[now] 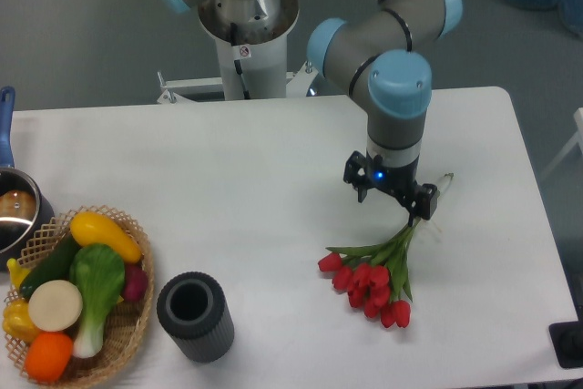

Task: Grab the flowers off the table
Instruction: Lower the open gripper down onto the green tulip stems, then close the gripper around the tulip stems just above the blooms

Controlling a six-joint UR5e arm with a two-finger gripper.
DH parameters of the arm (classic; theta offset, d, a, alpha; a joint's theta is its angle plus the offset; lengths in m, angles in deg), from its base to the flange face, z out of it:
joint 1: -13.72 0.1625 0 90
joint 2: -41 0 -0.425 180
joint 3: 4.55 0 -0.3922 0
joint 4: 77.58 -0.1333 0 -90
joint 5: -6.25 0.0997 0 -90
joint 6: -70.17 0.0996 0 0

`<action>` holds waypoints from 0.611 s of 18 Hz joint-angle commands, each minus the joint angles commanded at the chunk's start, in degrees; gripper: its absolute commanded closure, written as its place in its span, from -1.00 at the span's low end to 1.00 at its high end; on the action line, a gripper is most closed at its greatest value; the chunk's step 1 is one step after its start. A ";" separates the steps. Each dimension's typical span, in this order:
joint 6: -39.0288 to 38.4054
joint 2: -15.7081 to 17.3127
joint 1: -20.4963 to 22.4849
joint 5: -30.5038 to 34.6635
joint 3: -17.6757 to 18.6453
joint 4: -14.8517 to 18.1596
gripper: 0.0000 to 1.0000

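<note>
Red closed-bud flowers (369, 287) lie on white table (228, 179), stems under claw (398, 199).

Even, diffuse overhead light fills the scene; the white table (273, 161) reads bright without blown-out glare. Shadows are soft and short, clearest beneath the flowers (372, 281) and the dark cylindrical cup (194, 315). The whole frame looks slightly soft, perhaps from low resolution.
</note>
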 joint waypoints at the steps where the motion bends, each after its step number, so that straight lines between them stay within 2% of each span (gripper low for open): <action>1: -0.35 -0.88 -0.09 0.09 -0.88 0.09 -1.00; 7: -0.53 -5.72 -0.79 0.17 -5.01 -1.32 -1.00; 11: -0.53 -6.95 -1.23 0.18 -5.19 -1.32 -1.00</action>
